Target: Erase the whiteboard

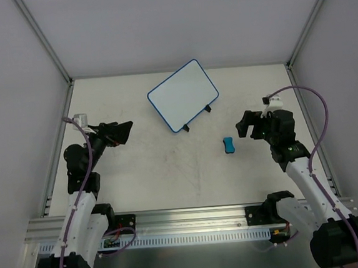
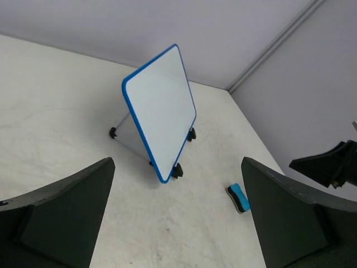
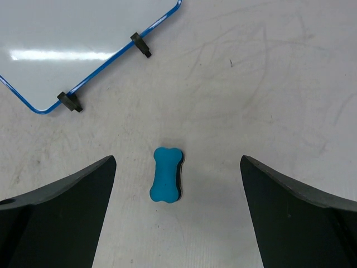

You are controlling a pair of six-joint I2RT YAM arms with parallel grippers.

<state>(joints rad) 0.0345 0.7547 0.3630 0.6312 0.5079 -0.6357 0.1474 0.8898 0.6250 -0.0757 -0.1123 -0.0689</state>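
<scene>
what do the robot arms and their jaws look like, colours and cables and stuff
The left arm and right arm match: white lower links, black joints and wrists, black bases. A purple cable runs along each. The jaws are broad, flat, matt black wedges. No markings are visible.

White arms [image 1: 312, 182], blk joints [image 1: 74, 159], purple cables [image 1: 297, 86], blk wedge tools [image 1: 127, 132].

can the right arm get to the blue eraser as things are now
Probably yes. The right gripper is open and the eraser lies on the table just ahead of its jaws, nothing between; the whiteboard stands off to one side.
</scene>
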